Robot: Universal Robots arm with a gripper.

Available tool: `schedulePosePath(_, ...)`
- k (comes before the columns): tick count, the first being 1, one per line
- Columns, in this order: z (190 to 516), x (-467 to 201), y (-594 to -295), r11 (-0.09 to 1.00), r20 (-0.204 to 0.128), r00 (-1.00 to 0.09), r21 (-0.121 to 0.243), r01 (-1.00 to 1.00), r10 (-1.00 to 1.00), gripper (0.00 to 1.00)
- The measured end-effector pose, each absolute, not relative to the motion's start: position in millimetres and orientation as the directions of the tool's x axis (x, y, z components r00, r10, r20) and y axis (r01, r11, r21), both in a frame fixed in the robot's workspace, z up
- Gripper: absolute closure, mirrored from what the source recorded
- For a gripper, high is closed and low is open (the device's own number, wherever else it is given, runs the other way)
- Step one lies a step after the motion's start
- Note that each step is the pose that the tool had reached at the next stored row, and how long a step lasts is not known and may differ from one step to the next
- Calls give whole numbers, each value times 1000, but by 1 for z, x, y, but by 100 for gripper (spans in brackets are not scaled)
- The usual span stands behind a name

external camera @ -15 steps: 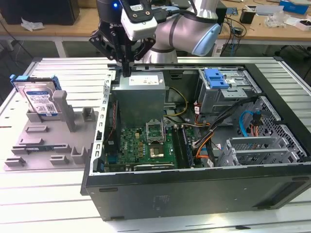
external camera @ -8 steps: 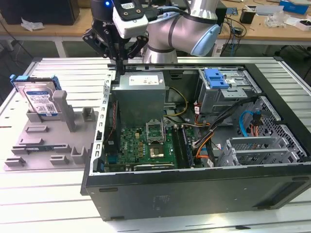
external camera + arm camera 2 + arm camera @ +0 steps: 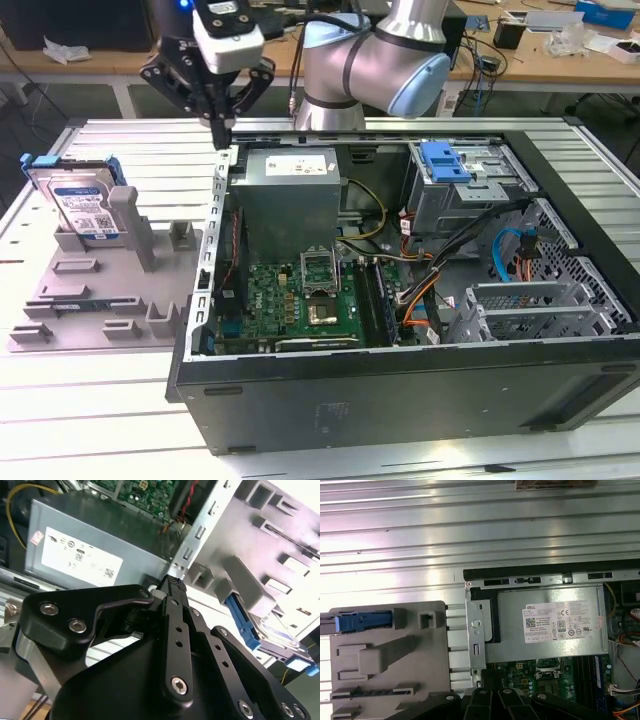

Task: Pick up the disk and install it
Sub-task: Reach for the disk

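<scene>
Exterior view: the flat silver disk in its blue plastic frame [image 3: 85,205] stands on edge in a grey plastic rack [image 3: 120,300] beside the black computer case [image 3: 400,400], likely so it can be grasped easily from above. Second wrist view: the black tool [image 3: 172,587], pinched narrow and empty, hangs over the case's corner. First wrist view: the disk lies edge-on, apart from the case.

Open air lies above the disk [image 3: 85,205], which stands on edge in the grey fixture [image 3: 100,300] on the bench [image 3: 80,420]. The fixture's tall post [image 3: 127,215] stands close against its side toward the computer case [image 3: 400,390]. The end effector [image 3: 221,135] hangs over the case's wall, beside the power supply [image 3: 290,190]. Inside, cables [image 3: 460,240] crowd the room before the drive cage [image 3: 480,195].
</scene>
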State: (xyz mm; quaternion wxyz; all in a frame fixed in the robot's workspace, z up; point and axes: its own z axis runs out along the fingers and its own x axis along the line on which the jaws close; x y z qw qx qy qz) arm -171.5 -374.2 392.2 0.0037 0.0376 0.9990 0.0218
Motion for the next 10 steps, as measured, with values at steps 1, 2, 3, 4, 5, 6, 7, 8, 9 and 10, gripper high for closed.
schedulePosePath(1,392,-175,-373,996,-5,-997,44,75,76,89)
schedulePosePath(2,392,-178,-372,996,-5,-997,44,75,76,89)
schedulePosePath(3,392,-180,-371,996,-4,-997,44,75,75,89)
schedulePosePath(4,392,-183,-370,996,-4,-997,44,75,75,89)
schedulePosePath(5,392,-188,-369,996,-3,-997,44,75,76,89)
schedulePosePath(6,392,-190,-368,996,-3,-997,44,75,76,89)
schedulePosePath(7,392,-193,-367,996,-2,-997,44,75,76,89)
schedulePosePath(8,392,-196,-365,996,-2,-997,43,75,75,89)
schedulePosePath(9,391,-199,-364,996,-1,-997,43,75,76,89)
schedulePosePath(10,391,-201,-363,996,-1,-997,43,76,76,89)
